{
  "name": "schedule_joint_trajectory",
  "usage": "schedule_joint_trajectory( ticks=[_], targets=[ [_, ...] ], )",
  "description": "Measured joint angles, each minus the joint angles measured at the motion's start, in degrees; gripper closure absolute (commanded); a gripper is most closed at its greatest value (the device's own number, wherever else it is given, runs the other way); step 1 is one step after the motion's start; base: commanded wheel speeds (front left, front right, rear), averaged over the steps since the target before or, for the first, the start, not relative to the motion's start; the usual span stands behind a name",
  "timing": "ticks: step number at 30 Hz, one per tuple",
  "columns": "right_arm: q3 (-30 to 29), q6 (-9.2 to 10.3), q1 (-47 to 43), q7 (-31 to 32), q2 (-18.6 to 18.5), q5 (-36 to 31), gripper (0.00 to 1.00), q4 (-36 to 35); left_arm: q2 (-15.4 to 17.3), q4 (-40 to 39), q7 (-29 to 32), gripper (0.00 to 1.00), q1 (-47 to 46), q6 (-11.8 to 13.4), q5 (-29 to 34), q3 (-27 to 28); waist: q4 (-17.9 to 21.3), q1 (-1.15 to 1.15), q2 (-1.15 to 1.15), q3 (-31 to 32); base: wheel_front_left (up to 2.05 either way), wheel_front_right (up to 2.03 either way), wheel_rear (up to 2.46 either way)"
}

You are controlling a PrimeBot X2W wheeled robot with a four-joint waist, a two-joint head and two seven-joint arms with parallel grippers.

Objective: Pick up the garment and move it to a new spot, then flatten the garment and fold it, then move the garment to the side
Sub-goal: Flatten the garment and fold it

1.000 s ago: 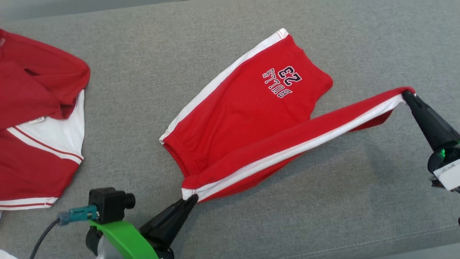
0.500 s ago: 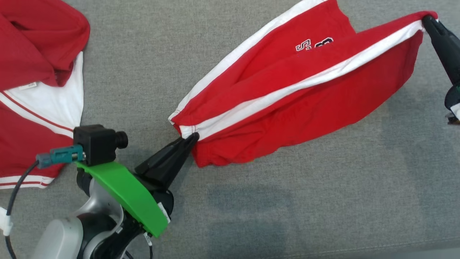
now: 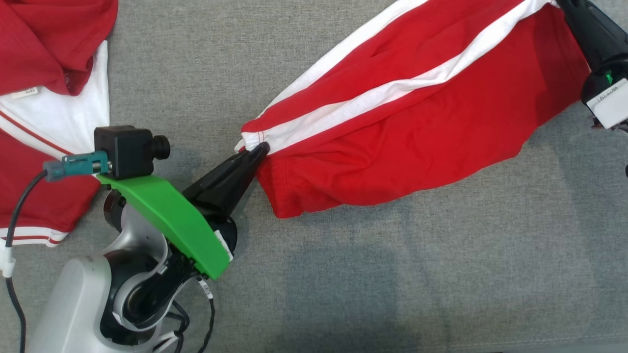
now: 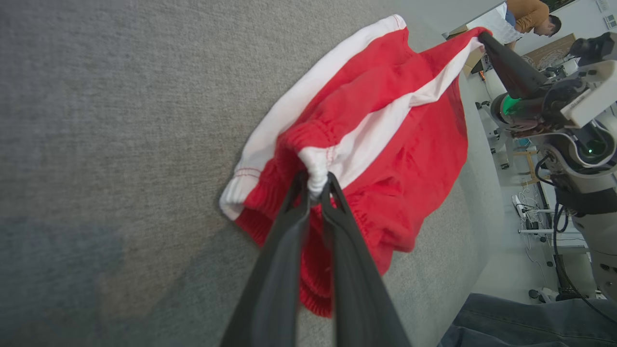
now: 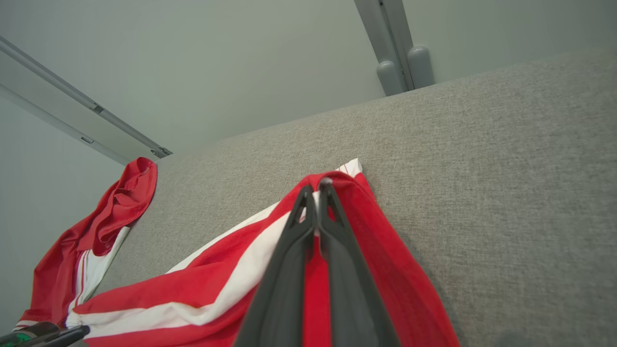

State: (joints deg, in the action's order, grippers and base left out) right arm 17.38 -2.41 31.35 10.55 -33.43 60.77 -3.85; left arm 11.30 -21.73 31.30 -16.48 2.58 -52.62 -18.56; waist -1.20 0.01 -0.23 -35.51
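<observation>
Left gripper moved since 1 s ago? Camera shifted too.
Yes. Against the jersey, the left gripper has gone up the head view, away from the robot: it was level with the jersey's bottom hem, now well above it, shut on the shorts.

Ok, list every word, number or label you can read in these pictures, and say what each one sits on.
Nothing here can be read outright.
White sticker on the right wrist housing: dark print, too blurred to read.
Small white tag on the second red garment: too small to read.
Red shorts: plain red and white on the faces in view.
</observation>
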Motion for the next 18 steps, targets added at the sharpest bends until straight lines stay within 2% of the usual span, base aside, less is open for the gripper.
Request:
schedule_joint_trajectory(
  ticks=[8,18],
  targets=[
    [1.3,0.0,4.0,1.12,0.63,-1.81,1.0,5.08,-3.16,1.36,-0.09,1.0,-0.52,1.02,-2.65,1.18,-0.75,-0.01,0.0,-0.16,0.0,0.0,0.0],
    [3.44,0.02,8.92,4.14,0.79,-3.22,1.0,10.54,-4.78,2.61,0.42,1.0,-2.81,1.74,-3.69,1.49,-2.79,0.0,0.0,-0.13,0.0,0.0,0.0]
  ],
)
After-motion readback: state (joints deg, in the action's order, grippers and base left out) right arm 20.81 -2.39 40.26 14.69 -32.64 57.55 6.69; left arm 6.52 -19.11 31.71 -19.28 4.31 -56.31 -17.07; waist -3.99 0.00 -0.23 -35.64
